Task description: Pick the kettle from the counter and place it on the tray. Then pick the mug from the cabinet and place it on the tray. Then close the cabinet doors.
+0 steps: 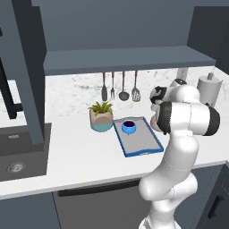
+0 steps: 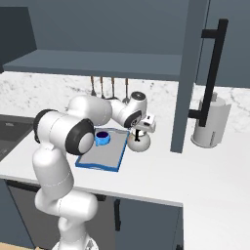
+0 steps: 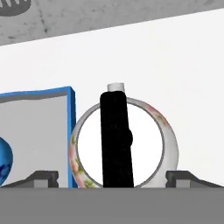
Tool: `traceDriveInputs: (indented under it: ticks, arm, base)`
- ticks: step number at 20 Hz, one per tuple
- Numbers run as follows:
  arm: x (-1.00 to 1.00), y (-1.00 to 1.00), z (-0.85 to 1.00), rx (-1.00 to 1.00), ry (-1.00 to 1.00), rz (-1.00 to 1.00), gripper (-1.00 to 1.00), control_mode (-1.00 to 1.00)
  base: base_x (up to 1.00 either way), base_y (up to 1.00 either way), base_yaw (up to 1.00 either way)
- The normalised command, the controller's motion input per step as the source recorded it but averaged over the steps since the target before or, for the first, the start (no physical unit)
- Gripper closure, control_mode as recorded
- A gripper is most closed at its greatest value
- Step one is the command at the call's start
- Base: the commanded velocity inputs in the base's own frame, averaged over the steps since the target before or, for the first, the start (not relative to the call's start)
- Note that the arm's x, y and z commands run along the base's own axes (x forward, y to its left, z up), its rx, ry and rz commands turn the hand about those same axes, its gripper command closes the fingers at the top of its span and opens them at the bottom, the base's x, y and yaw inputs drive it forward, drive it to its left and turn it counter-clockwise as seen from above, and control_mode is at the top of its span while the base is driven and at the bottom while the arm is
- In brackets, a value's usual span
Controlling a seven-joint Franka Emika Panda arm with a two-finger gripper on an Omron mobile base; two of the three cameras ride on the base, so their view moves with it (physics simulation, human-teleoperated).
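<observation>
My hand (image 2: 141,131) hangs spread wide just above the kettle (image 2: 139,141), which sits on the surface (image 2: 161,168) right beside the tray (image 2: 100,158); the mug (image 2: 102,137) is already on the tray. I judge I'm at the kettle pick, so next I should drop straight down and pinch its black handle (image 3: 117,140).

The mug (image 3: 3,161) is cut off by the hand view's left edge, and the handle crosses the kettle (image 2: 139,143) top.

A marbled white wall (image 1: 76,89) stood behind, with utensils (image 1: 120,87) hanging on it, and a dark sink (image 1: 18,154) was at left.
</observation>
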Motion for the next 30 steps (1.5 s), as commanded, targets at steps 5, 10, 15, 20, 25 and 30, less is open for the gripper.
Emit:
traceDriveInputs:
  ticks: [5,10,15,20,25,30]
  arm:
    - [0.00,0.02,-0.03,0.00,0.00,0.00,1.00,-1.00]
    - [0.00,0.04,0.00,0.00,0.00,0.00,1.00,-1.00]
    - [-0.52,0.01,0.19,0.00,-0.07,0.01,1.00,-1.00]
    - [-0.70,0.00,0.34,0.00,-0.07,0.07,1.00,-1.00]
    - [-0.69,0.13,0.40,0.00,-0.05,0.10,1.00,-1.00]
    - [-0.49,0.43,0.36,0.00,0.00,0.10,1.00,-1.00]
  base:
    - [0.00,0.00,0.00]
    - [0.00,0.00,0.00]
    - [0.00,0.00,0.00]
    - [0.00,0.00,0.00]
    - [0.00,0.00,0.00]
    - [0.00,0.00,0.00]
